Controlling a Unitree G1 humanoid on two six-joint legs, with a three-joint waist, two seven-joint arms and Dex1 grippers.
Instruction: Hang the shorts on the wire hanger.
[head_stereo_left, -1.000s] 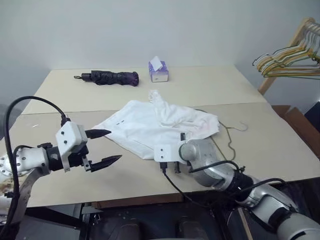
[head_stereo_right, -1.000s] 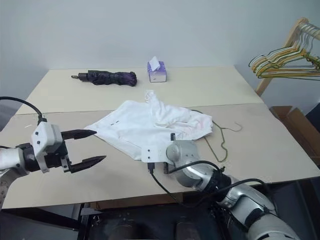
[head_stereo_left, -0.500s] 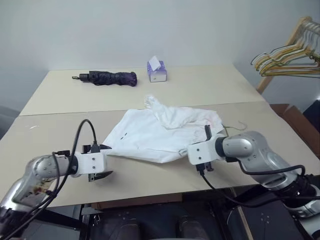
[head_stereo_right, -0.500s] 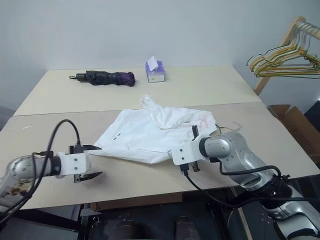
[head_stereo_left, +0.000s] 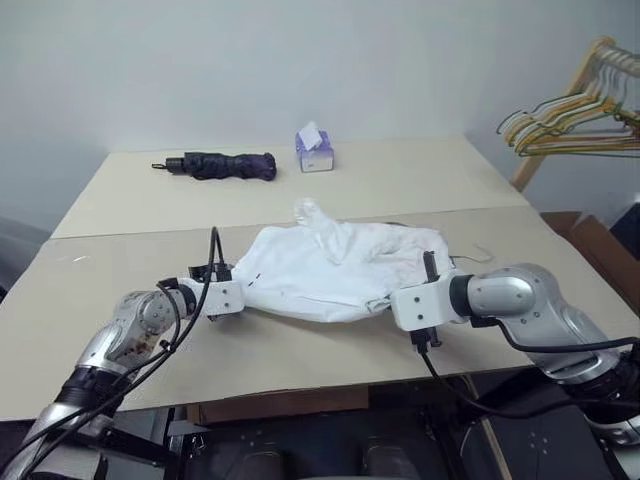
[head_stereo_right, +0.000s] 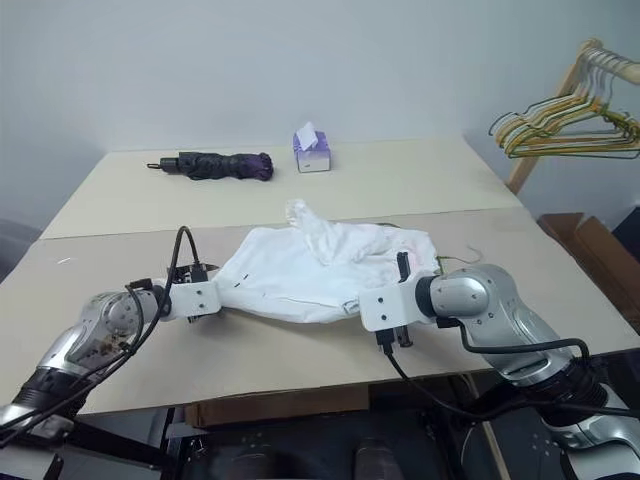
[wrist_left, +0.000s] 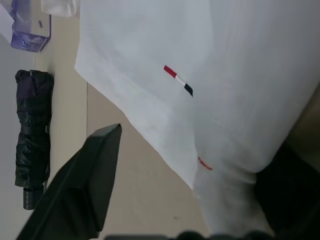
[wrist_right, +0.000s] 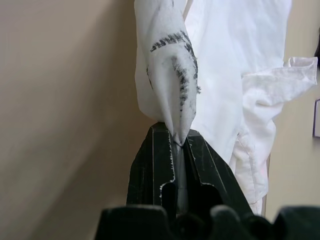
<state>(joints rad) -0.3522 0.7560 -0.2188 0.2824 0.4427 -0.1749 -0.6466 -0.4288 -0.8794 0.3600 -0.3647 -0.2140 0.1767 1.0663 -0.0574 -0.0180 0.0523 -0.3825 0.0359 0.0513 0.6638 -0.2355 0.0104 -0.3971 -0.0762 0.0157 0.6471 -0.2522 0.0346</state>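
Observation:
The white wrinkled shorts (head_stereo_left: 335, 272) lie spread on the near table, with a small red and dark mark (wrist_left: 178, 80) near one hem. My left gripper (head_stereo_left: 243, 290) sits low at their left corner, open, its fingers (wrist_left: 87, 187) straddling the hem without pinching it. My right gripper (wrist_right: 177, 137) is shut on a smudged fold of the shorts' right front edge, which it holds a little off the table. A thin bit of the wire hanger (head_stereo_left: 484, 252) peeks out right of the shorts; the rest is hidden under cloth and arm.
A folded dark umbrella (head_stereo_left: 215, 165) and a purple tissue box (head_stereo_left: 315, 150) sit on the far table. A wooden rack of coloured hangers (head_stereo_left: 575, 110) stands at the right, with a cardboard box (head_stereo_left: 600, 245) below it. A seam (head_stereo_left: 130, 232) joins the two tabletops.
My left gripper dropped to the table and slid forward to the shorts' left corner, its fingers narrowing. My right gripper drew the shorts' edge rightward, stretching the cloth flatter. The camera shifted slightly.

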